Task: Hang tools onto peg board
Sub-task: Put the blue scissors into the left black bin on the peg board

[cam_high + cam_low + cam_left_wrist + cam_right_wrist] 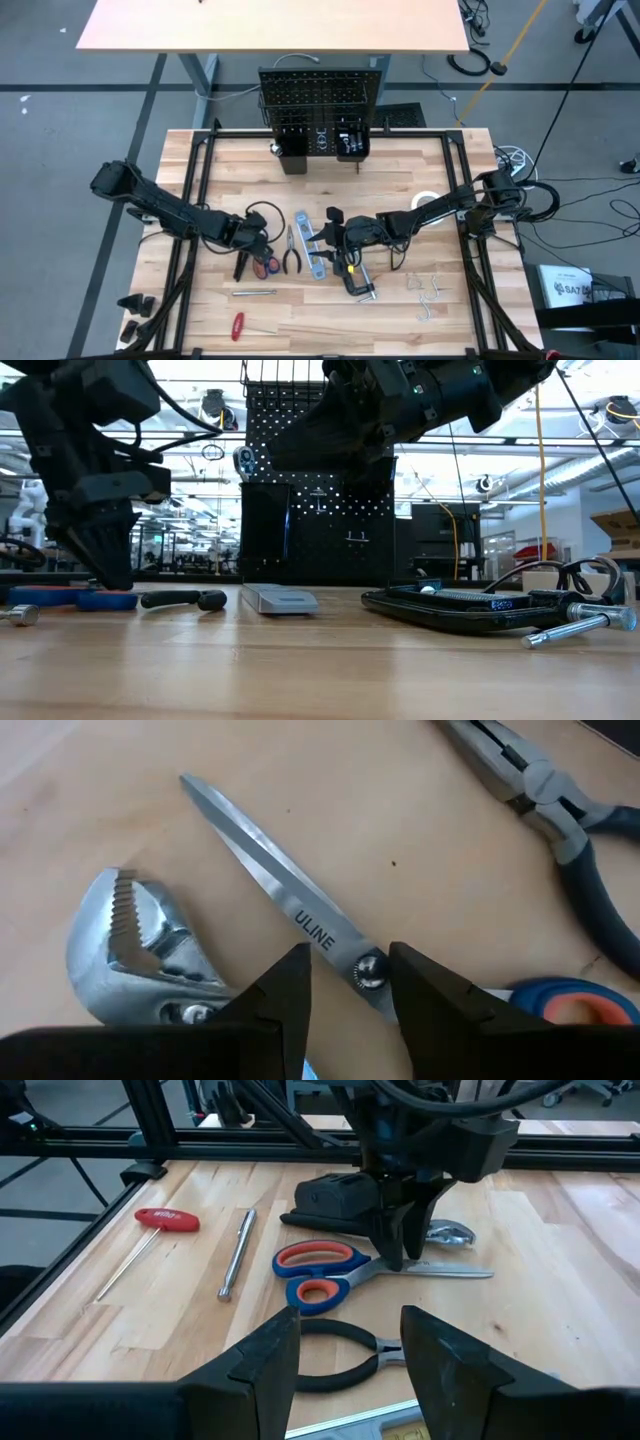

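Observation:
The scissors [330, 1270], with red-and-blue handles, lie flat on the table, blades closed. My left gripper [348, 995] points down over them, open, one finger on either side of the pivot screw [370, 970]. A silver toothed wrench jaw [140, 950] lies beside the blades. My right gripper [350, 1360] hangs open above the black-handled pliers [340, 1355] and the level [312, 252], with nothing between its fingers. The peg board [320, 100] stands upright at the table's far edge. My left gripper comes at the scissors from above. Its fingers [290, 995] lie across the scissors at the pivot, where blades and handles meet. I cannot tell whether they touch the metal.
A black C-clamp [358, 278] lies by the level. A red screwdriver [238, 325] and a silver rod [255, 293] lie toward the near edge. Loose hooks [425, 295] and a white tape roll [425, 200] are on the right. Black frame rails [200, 160] border the table.

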Robot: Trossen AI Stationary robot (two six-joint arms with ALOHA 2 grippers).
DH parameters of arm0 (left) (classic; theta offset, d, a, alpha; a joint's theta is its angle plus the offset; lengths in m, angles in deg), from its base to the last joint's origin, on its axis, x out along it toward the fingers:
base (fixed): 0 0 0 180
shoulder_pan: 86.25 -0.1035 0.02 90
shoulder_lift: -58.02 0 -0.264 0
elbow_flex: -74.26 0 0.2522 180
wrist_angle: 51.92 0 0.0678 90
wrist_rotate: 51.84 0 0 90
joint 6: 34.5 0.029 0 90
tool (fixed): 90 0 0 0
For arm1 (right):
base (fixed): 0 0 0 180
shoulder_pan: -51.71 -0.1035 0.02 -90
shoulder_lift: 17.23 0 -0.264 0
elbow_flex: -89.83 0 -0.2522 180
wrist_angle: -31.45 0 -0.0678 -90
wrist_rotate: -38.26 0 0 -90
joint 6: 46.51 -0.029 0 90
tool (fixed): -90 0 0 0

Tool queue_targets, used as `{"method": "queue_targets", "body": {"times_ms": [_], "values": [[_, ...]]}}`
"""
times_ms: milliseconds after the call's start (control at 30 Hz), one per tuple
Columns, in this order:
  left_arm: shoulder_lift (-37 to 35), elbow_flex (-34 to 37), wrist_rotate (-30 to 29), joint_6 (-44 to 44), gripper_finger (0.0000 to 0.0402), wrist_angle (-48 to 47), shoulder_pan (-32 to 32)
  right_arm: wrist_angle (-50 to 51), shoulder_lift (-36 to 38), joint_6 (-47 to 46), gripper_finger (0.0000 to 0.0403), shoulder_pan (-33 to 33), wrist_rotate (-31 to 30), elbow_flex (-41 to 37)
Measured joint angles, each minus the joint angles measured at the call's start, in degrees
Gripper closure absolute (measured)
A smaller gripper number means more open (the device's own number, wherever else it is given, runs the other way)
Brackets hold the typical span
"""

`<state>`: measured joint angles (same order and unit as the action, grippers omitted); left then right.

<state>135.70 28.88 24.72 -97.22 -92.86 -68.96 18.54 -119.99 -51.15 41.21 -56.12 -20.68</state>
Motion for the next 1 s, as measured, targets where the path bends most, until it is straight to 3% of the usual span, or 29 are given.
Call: {"method": "queue_targets", "body": {"times_ms": [300,800,1000], "values": [[6.87,-0.46,1.79,3.94,0.0270,5.97,-4.15,0.00,0.00,0.80,0.0236,0.00,0.00,0.00],[7.97,-0.59,2.34,8.76,0.0271,5.01,-4.47,0.00,0.00,1.05,0.0236,0.01,-0.02,-0.02],[8.01,-0.59,0.34,7.76,0.0315,4.31,-4.43,-0.01,0.00,1.04,0.0236,0.00,-0.02,-0.02]]}}
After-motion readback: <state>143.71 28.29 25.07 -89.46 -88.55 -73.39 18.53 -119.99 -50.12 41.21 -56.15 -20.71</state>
